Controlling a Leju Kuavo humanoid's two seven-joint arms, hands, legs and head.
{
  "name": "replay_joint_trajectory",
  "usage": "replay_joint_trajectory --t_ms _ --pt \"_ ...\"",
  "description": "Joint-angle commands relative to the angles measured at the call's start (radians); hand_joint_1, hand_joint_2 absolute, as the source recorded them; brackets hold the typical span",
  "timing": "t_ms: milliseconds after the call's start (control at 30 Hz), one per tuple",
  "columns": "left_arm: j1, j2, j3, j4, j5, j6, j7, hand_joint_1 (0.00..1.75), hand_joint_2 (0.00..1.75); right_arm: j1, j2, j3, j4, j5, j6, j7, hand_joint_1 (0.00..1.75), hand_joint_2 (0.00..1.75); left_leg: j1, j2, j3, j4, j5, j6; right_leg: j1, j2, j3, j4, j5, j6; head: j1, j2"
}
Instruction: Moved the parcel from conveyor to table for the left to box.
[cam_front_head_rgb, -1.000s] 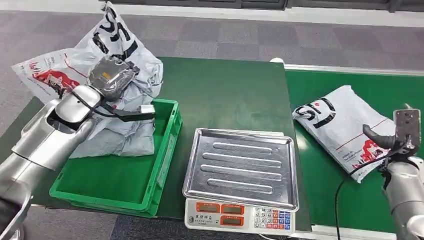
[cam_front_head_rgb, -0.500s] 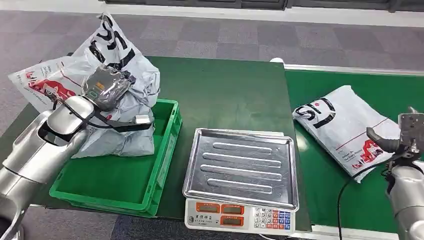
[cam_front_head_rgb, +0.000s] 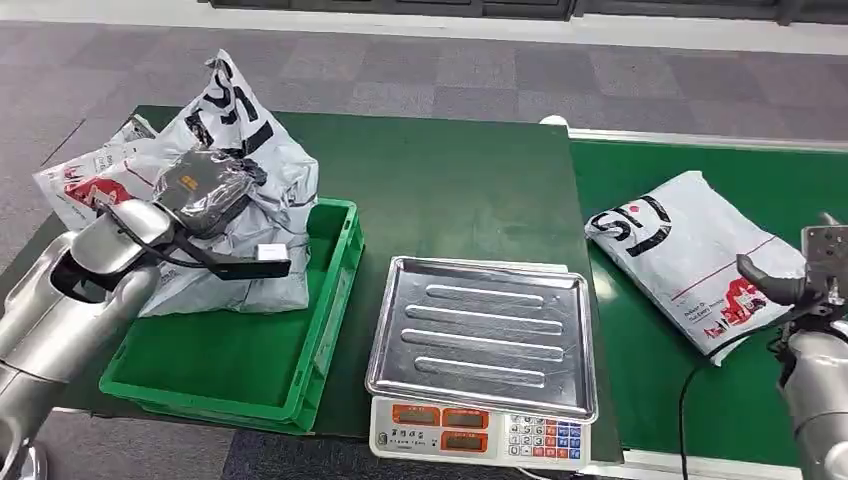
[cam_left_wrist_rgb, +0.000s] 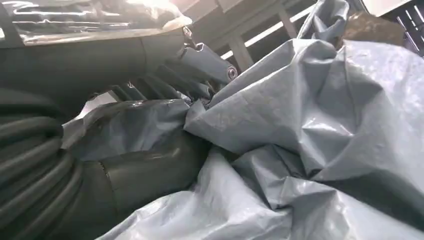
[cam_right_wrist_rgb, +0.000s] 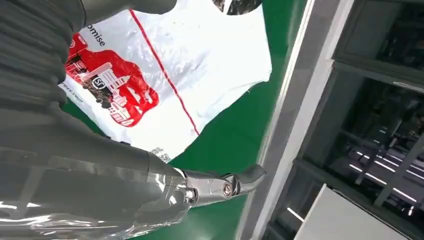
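Left hand (cam_front_head_rgb: 205, 185) grips one of two parcels (cam_front_head_rgb: 240, 225); one crate (cam_front_head_rgb: 335, 300).

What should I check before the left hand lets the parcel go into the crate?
1. Left hand holds the grey parcel: ok, film is bunched between its fingers in the left wrist view.
2. Parcel over the green crate: ok, its lower end is down inside the rims.
3. Crate floor free to take it: ok, bare green floor shows.
4. Scale tray clear of the drop path: ok, it stands beside the crate, apart.
5. Right hand idle: ok, open at the edge of the next parcel on the conveyor.
6. Parcel seal intact: cannot tell.
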Motion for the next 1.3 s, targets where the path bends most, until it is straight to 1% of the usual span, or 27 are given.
replay_joint_trajectory --t_ms 33,100,133,167,233,367,433,533,567,633,700,800,833,933,967,1000,1067,1100,1167,1300 --pt "-0.009 0.011 0.021 0.000 0.041 -0.031 -0.011 1.75 1.75 -0.037 0.033 -0.039 0.035 -0.007 -0.008 0.000 0.00 1.75 0.000 0.001 0.001 0.000 0.000 0.000 0.000 0.002 0.001 0.000 0.000 0.000 0.000 0.000" --pt "0.006 0.021 0.024 -0.008 0.042 -0.029 -0.010 1.75 1.75 -0.015 0.032 -0.050 0.014 -0.012 -0.017 0.000 0.00 1.75 0.000 0.002 0.002 -0.001 -0.001 0.000 0.000 0.002 0.001 -0.001 0.000 0.000 0.000 0.000" --pt "0.013 0.019 0.024 -0.004 0.040 -0.030 -0.014 1.75 1.75 0.007 0.028 -0.062 -0.006 -0.019 -0.017 -0.002 0.00 1.75 0.001 0.001 0.001 0.000 -0.001 0.000 0.001 0.002 0.001 -0.001 0.000 0.000 0.000 0.000" --pt "0.012 0.014 0.022 0.002 0.037 -0.032 -0.017 1.75 1.75 0.024 0.025 -0.070 -0.021 -0.023 -0.012 -0.004 0.00 1.75 0.001 0.002 0.004 -0.002 -0.001 -0.001 0.001 0.002 0.004 -0.003 0.000 -0.001 0.000 0.000" --pt "-0.001 0.002 0.012 0.015 0.027 -0.033 -0.017 1.75 1.75 0.049 0.020 -0.087 -0.041 -0.027 -0.005 -0.006 0.00 1.75 0.001 0.000 0.004 -0.003 0.000 -0.001 0.001 0.001 0.005 -0.003 0.000 -0.001 0.000 0.000" --pt "-0.013 0.000 0.008 0.025 0.019 -0.037 -0.011 1.75 1.75 0.057 0.025 -0.096 -0.052 -0.024 -0.005 -0.006 0.00 1.75 0.001 -0.001 0.002 -0.001 -0.001 0.000 0.001 -0.001 0.003 -0.002 -0.001 -0.001 0.000 0.000" --pt "0.017 -0.002 0.023 0.043 0.014 -0.013 -0.004 1.75 1.75 0.059 0.021 -0.100 -0.054 -0.020 -0.009 -0.003 0.00 1.75 0.001 0.000 0.003 -0.002 -0.001 0.000 0.001 0.001 0.003 -0.002 0.000 -0.001 0.000 0.000" --pt "0.019 -0.041 0.022 0.121 -0.022 0.028 -0.023 1.75 1.75 0.085 -0.010 -0.110 -0.071 -0.034 0.013 -0.003 0.00 1.75 0.000 -0.001 0.002 -0.001 0.000 -0.001 0.000 0.000 0.002 -0.001 -0.001 -0.001 0.000 0.000" --pt "0.015 -0.052 0.023 0.147 -0.028 0.033 -0.021 1.75 1.75 0.092 -0.012 -0.112 -0.077 -0.038 0.018 -0.004 0.00 1.75 0.000 -0.001 0.004 -0.002 0.000 -0.001 0.000 -0.001 0.004 -0.002 -0.001 -0.001 0.000 0.000" --pt "0.021 -0.068 0.033 0.229 -0.057 0.089 -0.007 1.75 1.75 0.109 -0.011 -0.120 -0.092 -0.045 0.021 -0.004 0.00 1.75 0.000 -0.003 0.005 -0.003 0.000 -0.001 0.000 -0.002 0.005 -0.004 -0.001 -0.001 0.000 0.000" --pt "0.032 -0.076 0.054 0.313 -0.053 0.138 -0.025 1.75 1.75 0.115 -0.008 -0.123 -0.101 -0.048 0.018 -0.001 0.00 1.75 0.000 -0.001 0.004 -0.003 0.000 -0.001 0.000 -0.001 0.004 -0.003 -0.001 -0.001 0.000 0.000" --pt "0.041 -0.090 0.075 0.370 -0.064 0.198 -0.026 1.75 1.75 0.116 -0.017 -0.121 -0.104 -0.047 0.020 0.002 0.00 1.75 0.000 0.000 0.004 -0.002 -0.001 -0.001 0.000 0.000 0.003 -0.002 0.000 -0.001 0.000 0.000" --pt "0.050 -0.089 0.080 0.372 -0.075 0.212 -0.017 1.75 1.75 0.115 -0.020 -0.120 -0.105 -0.048 0.025 0.003 0.00 1.75 0.000 0.000 0.006 -0.004 0.000 -0.001 0.000 0.001 0.005 -0.004 0.000 -0.001 0.000 0.000" --pt "0.113 -0.075 0.115 0.349 -0.111 0.250 0.011 1.75 1.75 0.092 -0.006 -0.107 -0.096 -0.039 0.022 0.009 0.00 1.75 0.000 0.000 0.005 -0.003 -0.001 -0.001 0.000 0.001 0.003 -0.003 0.000 -0.001 0.000 0.000" --pt "0.127 -0.075 0.131 0.348 -0.124 0.257 0.015 1.75 1.75 0.085 -0.002 -0.103 -0.089 -0.033 0.019 0.010 0.00 1.75 -0.001 0.002 0.004 -0.002 -0.001 -0.001 -0.001 0.004 0.002 -0.002 0.000 -0.001 0.000 0.000" --pt "0.133 -0.076 0.140 0.352 -0.134 0.261 0.017 1.75 1.75 0.082 0.001 -0.101 -0.085 -0.030 0.016 0.010 0.00 1.75 0.000 0.003 0.006 -0.004 -0.001 -0.001 0.000 0.004 0.005 -0.004 0.000 -0.001 0.000 0.000" --pt "0.132 -0.079 0.148 0.368 -0.167 0.274 0.031 1.75 1.75 0.077 0.001 -0.097 -0.079 -0.029 0.013 0.009 0.00 1.75 0.000 0.003 0.003 -0.002 -0.002 -0.002 0.000 0.004 0.001 -0.002 0.000 -0.001 0.000 0.000" --pt "0.129 -0.083 0.158 0.381 -0.183 0.279 0.036 1.75 1.75 0.075 0.000 -0.095 -0.077 -0.030 0.013 0.008 0.00 1.75 0.000 0.004 0.005 -0.003 -0.002 -0.002 0.000 0.005 0.003 -0.003 0.000 -0.001 0.000 0.000" --pt "0.128 -0.082 0.163 0.390 -0.194 0.283 0.040 1.75 1.75 0.074 -0.003 -0.094 -0.076 -0.031 0.013 0.007 0.00 1.75 0.000 0.003 0.003 -0.002 -0.002 -0.002 0.000 0.004 0.001 -0.001 -0.001 -0.001 0.000 0.000" --pt "0.128 -0.077 0.186 0.432 -0.212 0.295 0.047 1.75 1.75 0.068 0.002 -0.092 -0.071 -0.029 0.011 0.007 0.00 1.75 0.000 0.003 0.004 -0.003 -0.002 -0.002 0.000 0.004 0.003 -0.002 0.000 -0.002 0.000 0.000"
